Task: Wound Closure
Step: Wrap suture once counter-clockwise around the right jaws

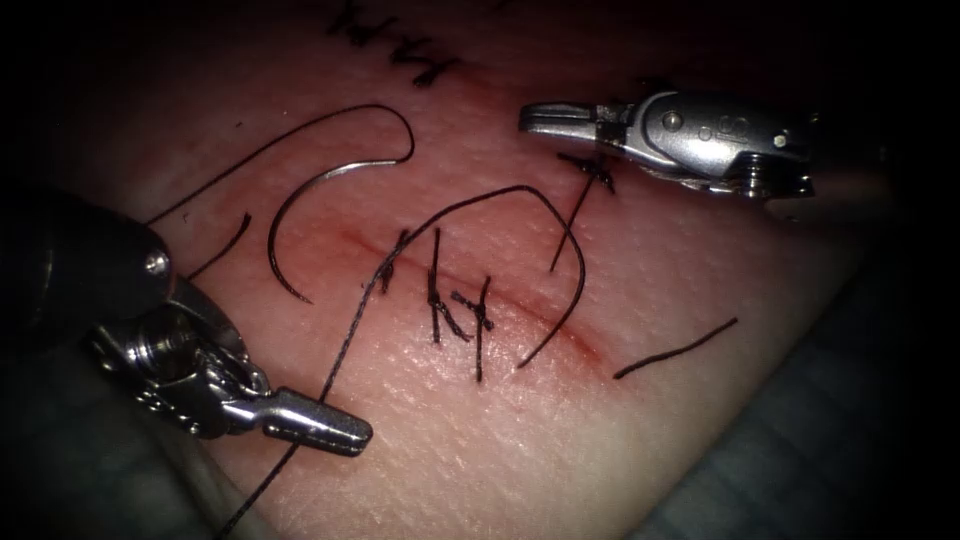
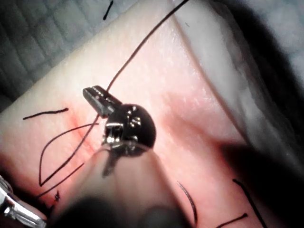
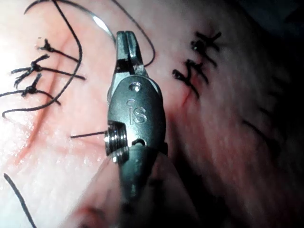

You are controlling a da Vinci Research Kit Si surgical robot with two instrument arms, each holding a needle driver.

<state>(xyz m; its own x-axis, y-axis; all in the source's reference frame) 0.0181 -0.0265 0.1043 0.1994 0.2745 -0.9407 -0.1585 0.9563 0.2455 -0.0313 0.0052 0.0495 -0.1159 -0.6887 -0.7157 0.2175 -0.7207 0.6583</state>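
The curved needle (image 1: pixel 285 215) lies free on the tissue (image 1: pixel 520 440) at the left end of the cut (image 1: pixel 540 325), held by neither tool and not in the tissue. Its thread (image 1: pixel 350 345) loops over the cut and runs down to the lower left. My left tool (image 1: pixel 340 428) sits there with its jaws shut where that thread crosses them, so it seems to hold the thread (image 2: pixel 137 52). My right tool (image 1: pixel 545 118) hovers above the right side of the cut, jaws shut on nothing; its jaws (image 3: pixel 126 45) point at the needle (image 3: pixel 100 23).
Several tied stitches with short cut ends (image 1: pixel 458 305) stand along the cut. Another knot with a long tail (image 1: pixel 590 172) lies just under the right tool. A loose cut piece of thread (image 1: pixel 675 350) lies on the right. Tied stitches (image 1: pixel 430 65) sit at the far edge.
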